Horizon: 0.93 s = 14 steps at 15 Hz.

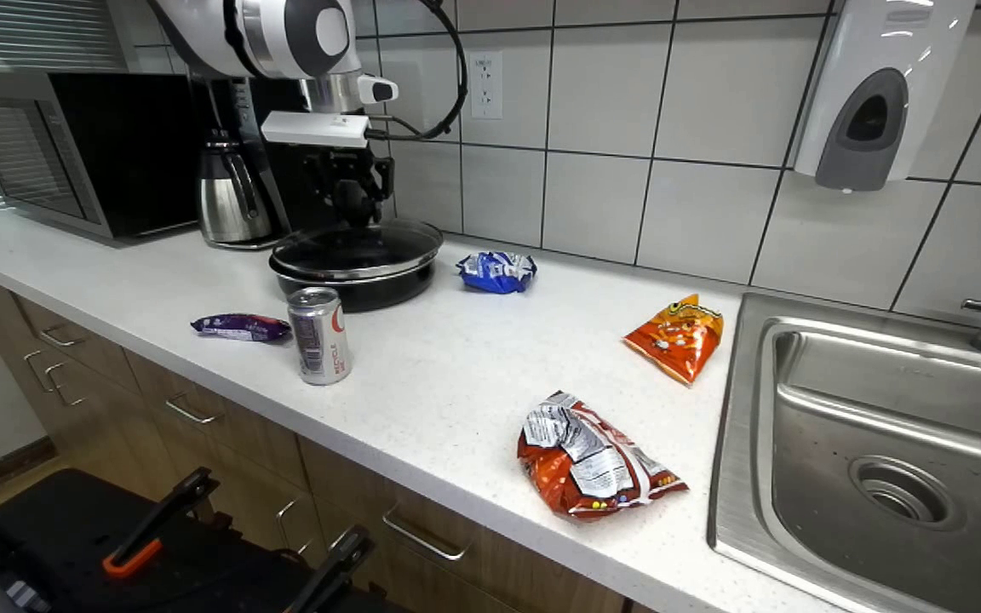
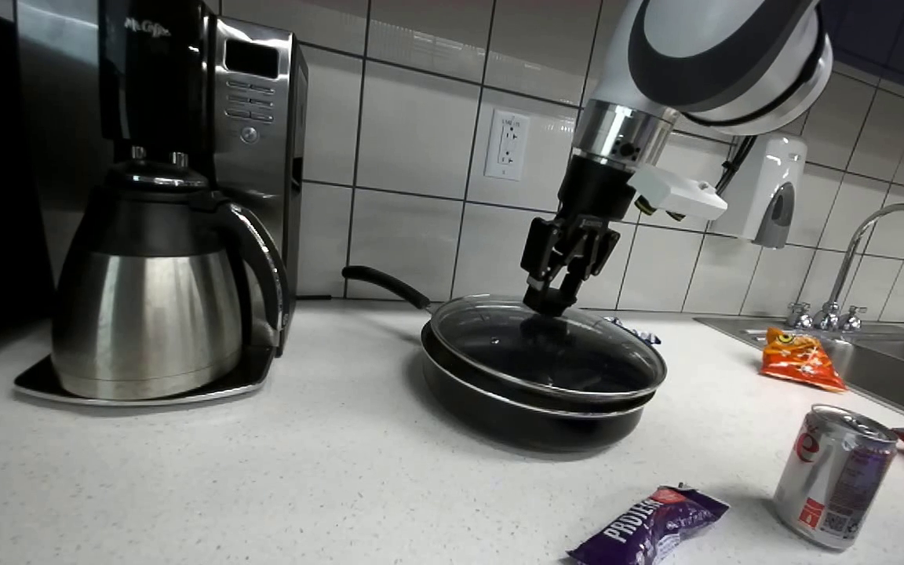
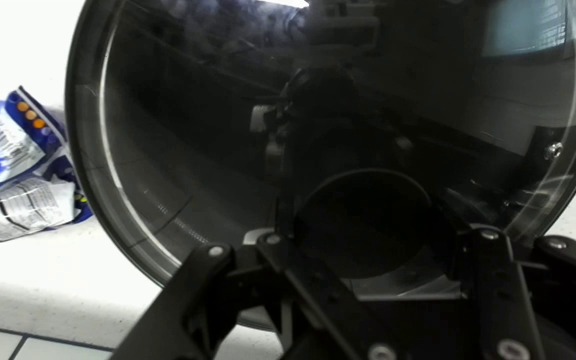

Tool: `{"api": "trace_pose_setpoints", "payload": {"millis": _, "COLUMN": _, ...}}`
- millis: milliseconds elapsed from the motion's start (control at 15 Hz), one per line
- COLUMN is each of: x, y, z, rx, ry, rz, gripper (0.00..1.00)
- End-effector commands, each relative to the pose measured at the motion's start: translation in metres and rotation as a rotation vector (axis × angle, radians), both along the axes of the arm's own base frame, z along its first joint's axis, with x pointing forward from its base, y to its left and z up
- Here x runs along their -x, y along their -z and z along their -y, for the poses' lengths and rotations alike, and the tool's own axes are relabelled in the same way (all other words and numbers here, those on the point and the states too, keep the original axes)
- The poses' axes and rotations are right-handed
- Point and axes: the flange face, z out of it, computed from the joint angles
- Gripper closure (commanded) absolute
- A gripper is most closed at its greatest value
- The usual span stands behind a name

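Free counter (image 2: 350,424) between coffee maker (image 2: 252,176) and pan (image 2: 530,430), except for its handle (image 2: 385,282).

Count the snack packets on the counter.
4: blue packet beside the pan, orange packet by the sink, red packet near the front edge of the counter, purple packet beside the can. Any behind the coffee maker would be hidden.

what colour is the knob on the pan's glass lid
The knob is black; it shows best in the wrist view.
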Motion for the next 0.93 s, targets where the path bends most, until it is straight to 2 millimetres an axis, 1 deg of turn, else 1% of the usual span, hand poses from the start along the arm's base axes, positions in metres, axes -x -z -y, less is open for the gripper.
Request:
{"api": "trace_pose_setpoints", "payload": {"millis": 0, "x": 0.006, "y": -0.039, "z": 0.027, "rx": -0.007, "ry": 0.058, "rz": 0.014, "gripper": 0.61}}
{"api": "trace_pose_setpoints", "payload": {"millis": 200, "x": 0.007, "y": -0.047, "z": 0.049, "rx": -0.002, "ry": 0.101, "rz": 0.013, "gripper": 0.61}}
{"api": "trace_pose_setpoints", "payload": {"millis": 467, "x": 0.016, "y": -0.046, "z": 0.081, "rx": 0.0, "ry": 0.173, "rz": -0.005, "gripper": 0.61}}
{"api": "trace_pose_setpoints", "payload": {"millis": 600, "x": 0.027, "y": -0.044, "z": 0.097, "rx": 0.002, "ry": 0.221, "rz": -0.009, "gripper": 0.61}}
{"api": "trace_pose_setpoints", "payload": {"millis": 867, "x": 0.05, "y": -0.04, "z": 0.122, "rx": 0.002, "ry": 0.306, "rz": -0.022, "gripper": 0.61}}
